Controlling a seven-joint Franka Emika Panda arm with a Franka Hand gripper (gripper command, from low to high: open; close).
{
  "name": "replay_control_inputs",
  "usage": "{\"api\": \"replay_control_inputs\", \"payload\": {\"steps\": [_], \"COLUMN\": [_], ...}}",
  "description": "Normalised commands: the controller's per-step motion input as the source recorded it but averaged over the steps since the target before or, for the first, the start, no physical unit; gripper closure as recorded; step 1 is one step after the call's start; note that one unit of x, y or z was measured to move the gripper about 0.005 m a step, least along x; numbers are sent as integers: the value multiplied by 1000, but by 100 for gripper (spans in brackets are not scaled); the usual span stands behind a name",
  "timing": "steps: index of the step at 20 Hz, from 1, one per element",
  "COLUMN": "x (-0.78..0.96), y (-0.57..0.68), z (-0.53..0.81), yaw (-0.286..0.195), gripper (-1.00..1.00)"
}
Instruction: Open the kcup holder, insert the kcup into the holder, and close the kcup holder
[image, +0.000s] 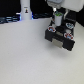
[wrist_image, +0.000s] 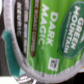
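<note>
The kcup holder (image: 61, 36) is a black boxy unit on the white table at the exterior view's right, and it looks pulled open toward the front, with pale marks and round slots faintly visible. Directly above it hangs the kcup (image: 58, 19), a small white pod with a green top. My gripper (image: 58, 14) reaches down from the top edge and is shut on the pod. In the wrist view the kcup (wrist_image: 50, 42) fills the frame: a green lid with white lettering and a pale rim. My gripper shows only in part there, at the left and bottom edges.
A tall white bottle-like object (image: 24, 11) stands at the back on the exterior view's left, in front of dark equipment with blue lights (image: 10, 20). The white table (image: 25, 55) stretches across the front and left.
</note>
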Motion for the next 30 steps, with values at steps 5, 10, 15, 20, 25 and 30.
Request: {"api": "replay_control_inputs", "payload": {"steps": [5, 10, 15, 20, 25, 30], "x": [124, 81, -15, 4, 49, 149], "y": [173, 115, 39, 54, 213, 353], "z": [-32, -144, -189, 16, 126, 125], "yaw": [2, 21, 17, 6, 0, 0], "gripper": [100, 100, 100, 100, 100, 100]}}
